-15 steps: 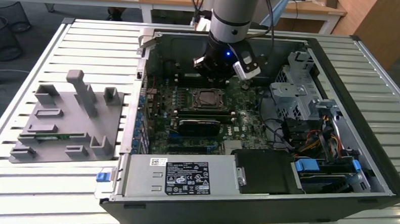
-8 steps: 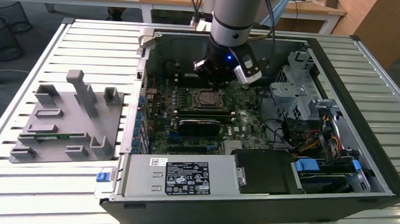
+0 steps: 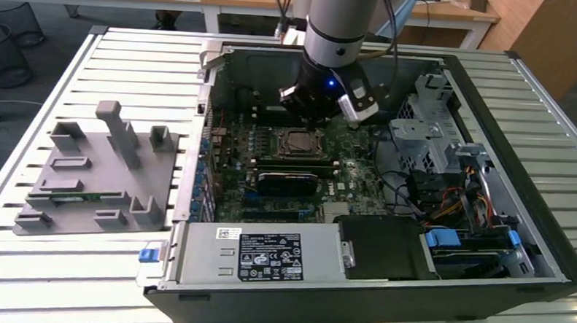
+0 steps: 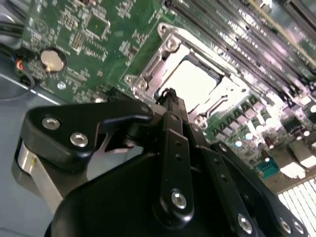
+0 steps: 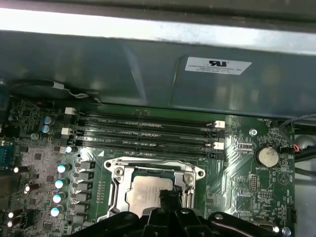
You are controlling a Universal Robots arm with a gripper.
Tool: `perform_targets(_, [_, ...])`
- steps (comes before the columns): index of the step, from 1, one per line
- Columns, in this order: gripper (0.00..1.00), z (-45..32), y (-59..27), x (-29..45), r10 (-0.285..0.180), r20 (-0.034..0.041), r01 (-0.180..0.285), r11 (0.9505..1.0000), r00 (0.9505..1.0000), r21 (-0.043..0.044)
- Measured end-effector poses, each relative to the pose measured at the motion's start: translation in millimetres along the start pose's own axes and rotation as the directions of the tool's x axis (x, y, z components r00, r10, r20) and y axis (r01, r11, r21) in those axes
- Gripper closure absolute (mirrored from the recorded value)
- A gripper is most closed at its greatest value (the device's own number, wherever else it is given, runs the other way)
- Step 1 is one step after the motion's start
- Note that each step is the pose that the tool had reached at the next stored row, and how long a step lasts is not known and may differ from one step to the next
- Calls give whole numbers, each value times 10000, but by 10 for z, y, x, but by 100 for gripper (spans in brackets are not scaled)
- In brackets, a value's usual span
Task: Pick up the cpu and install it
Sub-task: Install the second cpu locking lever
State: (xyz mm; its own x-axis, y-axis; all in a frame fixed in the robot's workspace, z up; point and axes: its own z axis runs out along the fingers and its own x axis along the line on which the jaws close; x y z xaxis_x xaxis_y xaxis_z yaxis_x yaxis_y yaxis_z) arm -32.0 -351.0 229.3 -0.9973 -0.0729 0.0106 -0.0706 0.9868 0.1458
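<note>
Grey fixture tray [image 3: 93,175] on the exterior view's left looks done with; over to the open computer case [image 3: 519,237], where the cpu [image 5: 148,193] already sits inside the motherboard socket [image 5: 116,174], frame apparently not clamped. The tool [image 4: 170,96] hovers just above it, tips drawn together, holding nothing

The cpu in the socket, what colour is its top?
Pale silver-grey, a plain metal top; the cpu shows best in the first wrist view.

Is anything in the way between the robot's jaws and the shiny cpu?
Nothing visible. The cpu lies in its socket on the motherboard, and the gripper is right above it, with no cable or part between them.
</note>
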Motion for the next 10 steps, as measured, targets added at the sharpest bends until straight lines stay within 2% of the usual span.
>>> perform_targets(6, [89, -77, 10, 2, 1, -1, -1, 10000, 10000, 15])
perform_targets(10, [89, -86, -42, 5, 1, -1, -1, 10000, 10000, 15])
